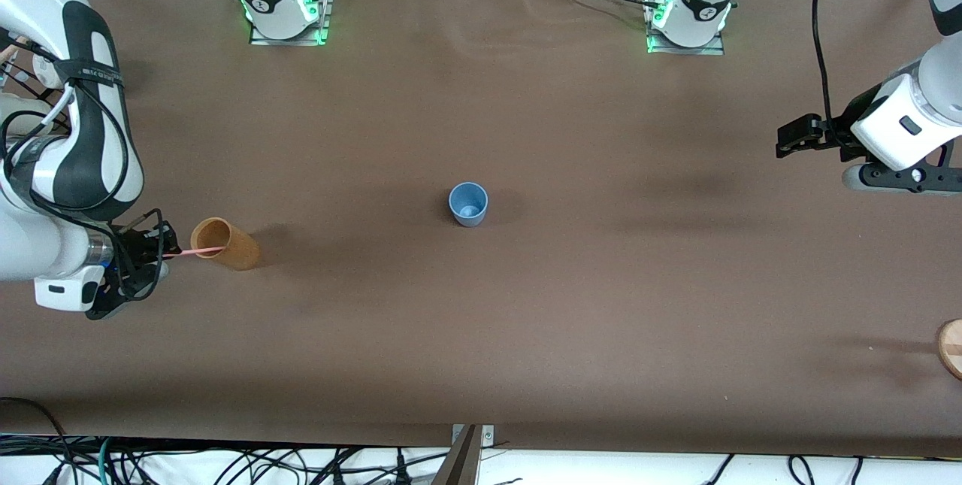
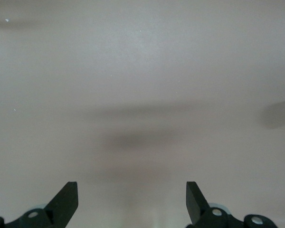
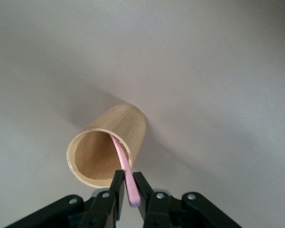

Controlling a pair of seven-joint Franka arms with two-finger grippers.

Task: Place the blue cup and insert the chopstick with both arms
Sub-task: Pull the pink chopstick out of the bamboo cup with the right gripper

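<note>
While right gripper point(image 3: 129, 190) pinches chopstick point(image 3: 123, 167) — seemingly upright — in tan cup point(image 3: 109, 147).

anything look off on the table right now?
Nothing spilled or damaged. The blue cup stands upright mid-table. The pink chopstick is in the tan cup at the right arm's end, not in the blue one, and the right hand is shut on its top end. The left hand waits open over bare table.
</note>
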